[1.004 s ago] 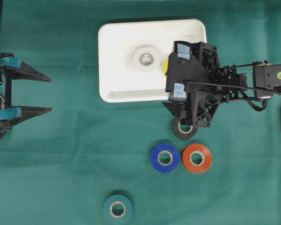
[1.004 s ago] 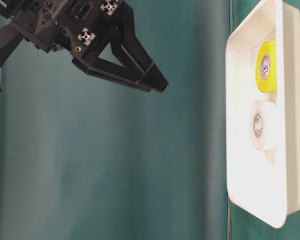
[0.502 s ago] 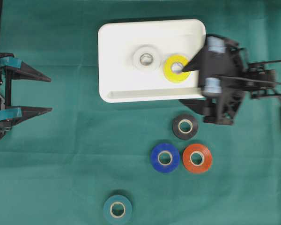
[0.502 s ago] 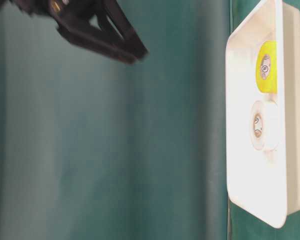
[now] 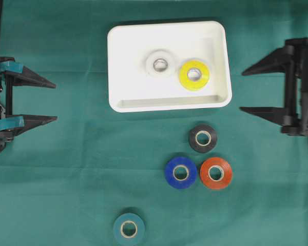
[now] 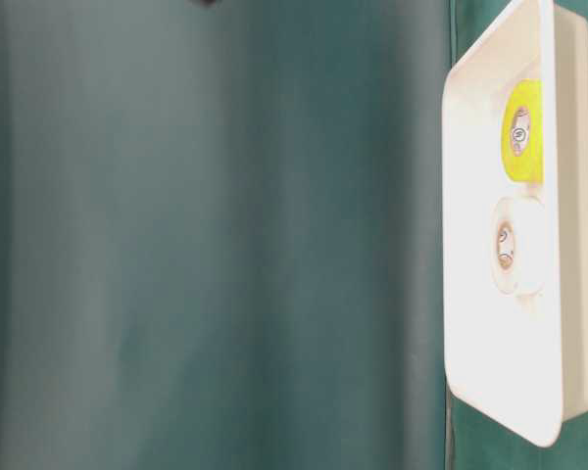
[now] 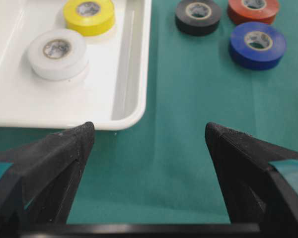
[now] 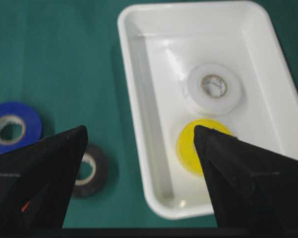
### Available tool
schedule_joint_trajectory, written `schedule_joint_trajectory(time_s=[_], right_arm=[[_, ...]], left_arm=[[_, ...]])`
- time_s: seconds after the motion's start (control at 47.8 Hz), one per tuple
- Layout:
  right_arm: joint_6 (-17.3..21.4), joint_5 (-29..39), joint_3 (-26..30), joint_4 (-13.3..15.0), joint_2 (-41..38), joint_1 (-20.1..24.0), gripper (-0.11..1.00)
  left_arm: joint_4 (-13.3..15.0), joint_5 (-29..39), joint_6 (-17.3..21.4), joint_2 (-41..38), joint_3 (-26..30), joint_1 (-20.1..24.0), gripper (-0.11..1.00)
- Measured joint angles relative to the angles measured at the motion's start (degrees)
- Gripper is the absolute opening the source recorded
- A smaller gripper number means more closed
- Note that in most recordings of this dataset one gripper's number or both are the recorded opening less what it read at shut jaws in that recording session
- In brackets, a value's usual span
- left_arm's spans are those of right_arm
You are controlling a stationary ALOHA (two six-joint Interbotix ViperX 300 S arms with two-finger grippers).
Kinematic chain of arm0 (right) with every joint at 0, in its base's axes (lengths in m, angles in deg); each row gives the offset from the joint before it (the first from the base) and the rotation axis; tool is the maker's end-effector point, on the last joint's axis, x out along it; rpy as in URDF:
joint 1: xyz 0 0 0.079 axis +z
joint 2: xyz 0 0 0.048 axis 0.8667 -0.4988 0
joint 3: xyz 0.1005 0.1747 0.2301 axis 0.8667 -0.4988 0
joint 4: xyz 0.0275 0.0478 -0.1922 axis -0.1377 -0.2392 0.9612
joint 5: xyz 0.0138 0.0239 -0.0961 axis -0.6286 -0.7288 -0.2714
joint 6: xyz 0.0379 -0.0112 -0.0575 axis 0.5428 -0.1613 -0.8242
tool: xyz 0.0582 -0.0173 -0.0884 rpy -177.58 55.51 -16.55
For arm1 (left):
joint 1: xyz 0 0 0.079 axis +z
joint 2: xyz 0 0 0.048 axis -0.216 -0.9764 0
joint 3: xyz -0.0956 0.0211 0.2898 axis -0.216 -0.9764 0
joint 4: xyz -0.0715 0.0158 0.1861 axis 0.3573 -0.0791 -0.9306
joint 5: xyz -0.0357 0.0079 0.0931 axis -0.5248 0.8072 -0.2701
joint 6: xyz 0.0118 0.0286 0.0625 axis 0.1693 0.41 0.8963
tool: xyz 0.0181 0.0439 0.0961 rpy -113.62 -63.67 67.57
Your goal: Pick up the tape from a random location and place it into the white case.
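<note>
no readable text, labels, brands or numbers anywhere

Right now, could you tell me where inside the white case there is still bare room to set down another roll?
The white case is bare along its left part, left of the white roll, and in a strip along its top wall. It is crowded centre-right, where the white roll and the yellow roll sit close together, the yellow one near the right wall.
</note>
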Motion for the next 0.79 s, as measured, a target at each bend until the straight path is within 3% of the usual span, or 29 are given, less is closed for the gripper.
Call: schedule_joint_trajectory(time_s=[0.481,0.795], right_arm=[[0.1,-9.1,-15.6,-0.1,9.5,0.0,0.84],[0.1,-11.0,-17.5,-0.1,10.2,0.0,0.84]], left_arm=[[0.1,0.0,0.0,0.0,-0.1,0.0,0.94],[0.1,0.0,0.0,0.0,-0.1,0.1,0.94]])
